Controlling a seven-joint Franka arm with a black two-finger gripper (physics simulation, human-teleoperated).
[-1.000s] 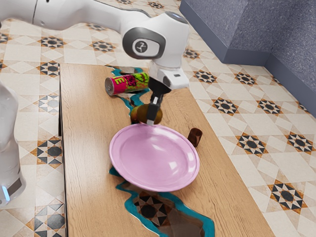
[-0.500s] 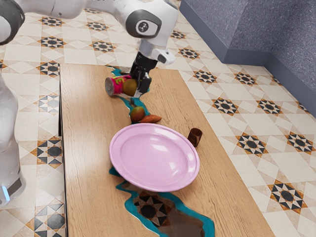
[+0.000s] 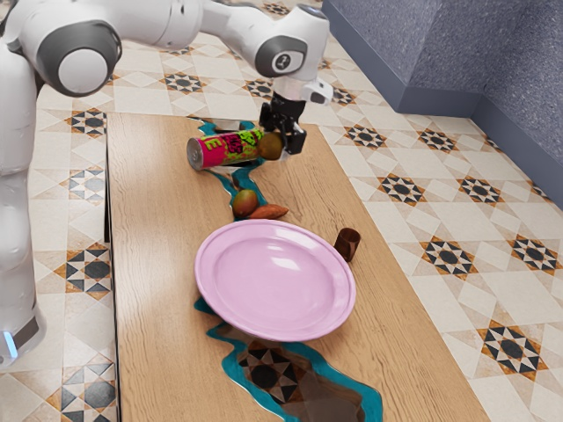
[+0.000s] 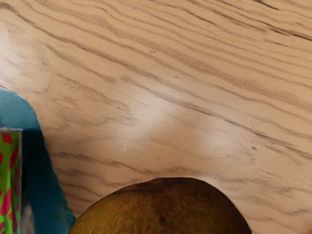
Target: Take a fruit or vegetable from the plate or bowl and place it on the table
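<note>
Brownish-green rounded fruit (image 3: 270,147) clasped between fingers of black two-finger gripper (image 3: 278,147), over wooden table (image 3: 158,229), near lying pink-and-green printed can (image 3: 224,149), well apart from round pink plate (image 3: 273,286). Cannot tell whether fruit touches wood. Best lower slowly, avoiding can, which could roll; let table take weight, then part fingers evenly, rise straight so neither drags fruit.
</note>
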